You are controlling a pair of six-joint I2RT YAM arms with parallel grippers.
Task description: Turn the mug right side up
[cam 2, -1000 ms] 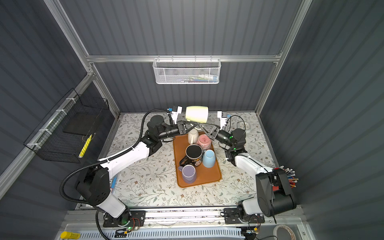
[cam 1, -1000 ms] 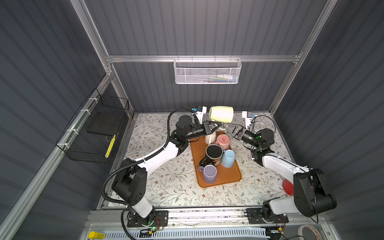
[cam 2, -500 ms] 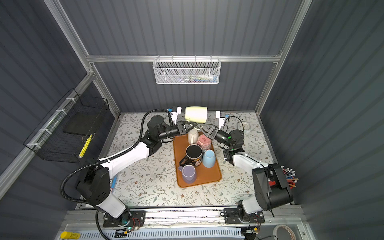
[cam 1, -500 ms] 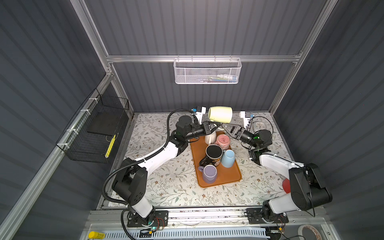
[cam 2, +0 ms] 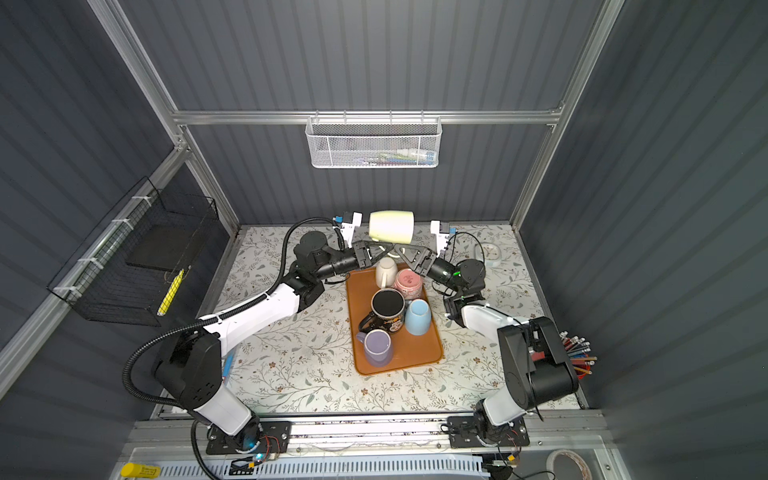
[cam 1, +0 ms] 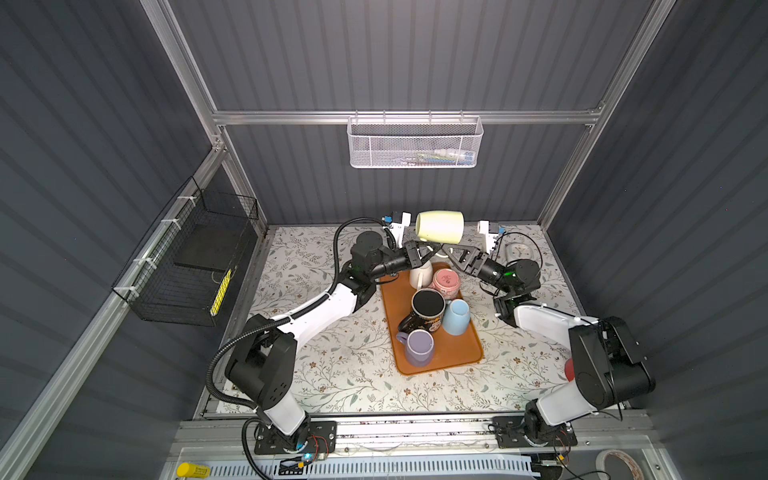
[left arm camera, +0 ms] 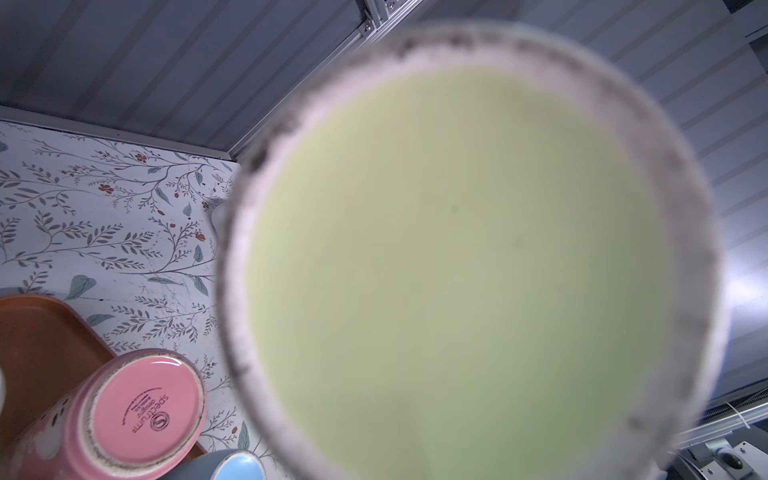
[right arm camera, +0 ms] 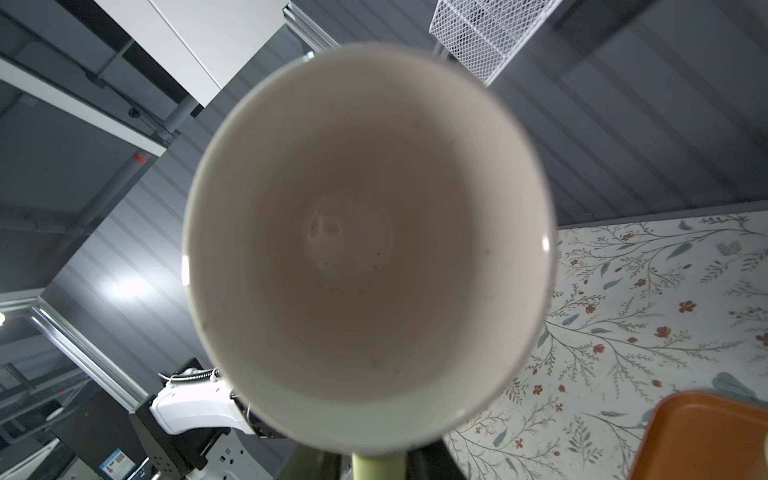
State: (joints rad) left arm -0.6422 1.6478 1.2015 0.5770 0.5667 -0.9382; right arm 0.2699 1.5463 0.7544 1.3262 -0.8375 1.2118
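Both top views look down on the whole table point(cam 1: 328, 365); wrist views closely face opposite ends of the mug point(left arm camera: 457, 270).

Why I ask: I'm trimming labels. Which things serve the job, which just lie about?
Job: pale green mug, left end effector, right end effector.
Lying about: orange tray, pink mug, black mug, blue cup, purple mug, cream mug, white basket.

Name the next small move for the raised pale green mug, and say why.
Probably close the right pincer on the handle. The mug hangs sideways in the air, mouth toward the right pincer, held by the shut left pincer; a second grip would let it be turned upright.
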